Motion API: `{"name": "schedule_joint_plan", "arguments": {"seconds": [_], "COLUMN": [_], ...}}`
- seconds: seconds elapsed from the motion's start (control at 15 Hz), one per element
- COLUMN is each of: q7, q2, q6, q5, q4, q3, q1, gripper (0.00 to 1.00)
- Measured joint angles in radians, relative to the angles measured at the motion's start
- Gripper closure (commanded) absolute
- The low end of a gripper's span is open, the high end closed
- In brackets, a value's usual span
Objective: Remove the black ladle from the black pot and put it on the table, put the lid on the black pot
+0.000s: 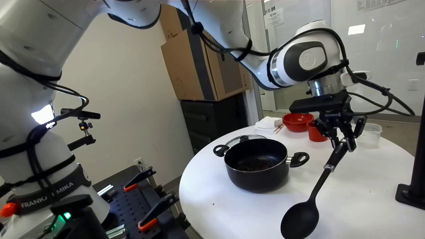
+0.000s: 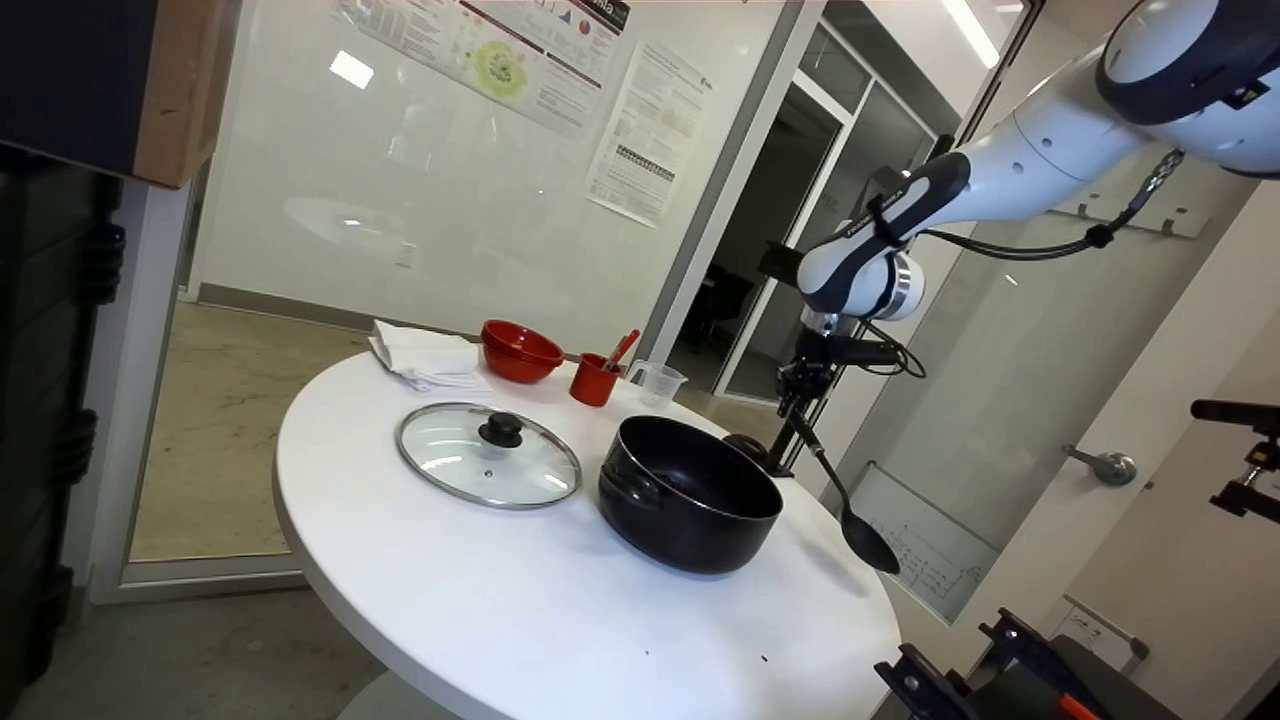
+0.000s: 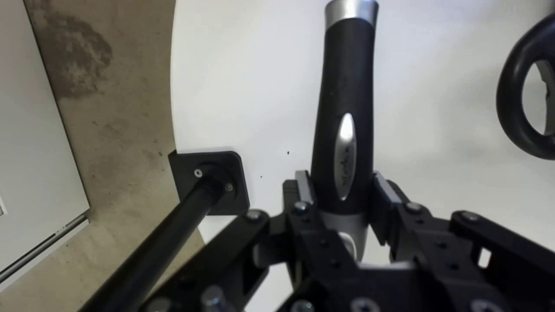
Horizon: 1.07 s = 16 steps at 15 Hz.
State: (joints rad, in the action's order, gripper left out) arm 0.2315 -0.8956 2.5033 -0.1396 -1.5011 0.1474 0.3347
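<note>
My gripper is shut on the handle of the black ladle. In the wrist view the fingers press on both sides of the ladle's black grip. The ladle slants down, bowl lowest, beside the black pot; in an exterior view its bowl appears raised off the table. The pot stands uncovered, with dark bits at its bottom. Flat on the table next to the pot lies the glass lid, black knob up; the pot partly hides this lid in an exterior view.
Toward the back edge are a white cloth, stacked red bowls, a red cup holding a red utensil, and a clear measuring cup. A black post is mounted at the table's edge near the gripper.
</note>
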Motion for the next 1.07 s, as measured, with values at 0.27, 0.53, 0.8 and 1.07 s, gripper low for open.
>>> {"name": "schedule_joint_plan", "arguments": {"seconds": [0.27, 0.53, 0.8, 1.07], "q7": [0.017, 0.090, 0.114, 0.100], "q2": [-0.032, -0.057, -0.096, -0.174], "q6": [-0.014, -0.026, -0.044, -0.084], "q5": [0.029, 0.053, 0.054, 0.054], "q4": [0.009, 0.026, 0.071, 0.156], "q3": [-0.013, -0.059, -0.074, -0.069], "q1": [0.039, 0.075, 0.078, 0.078], "gripper": [0.92, 0.92, 0.92, 0.92]}}
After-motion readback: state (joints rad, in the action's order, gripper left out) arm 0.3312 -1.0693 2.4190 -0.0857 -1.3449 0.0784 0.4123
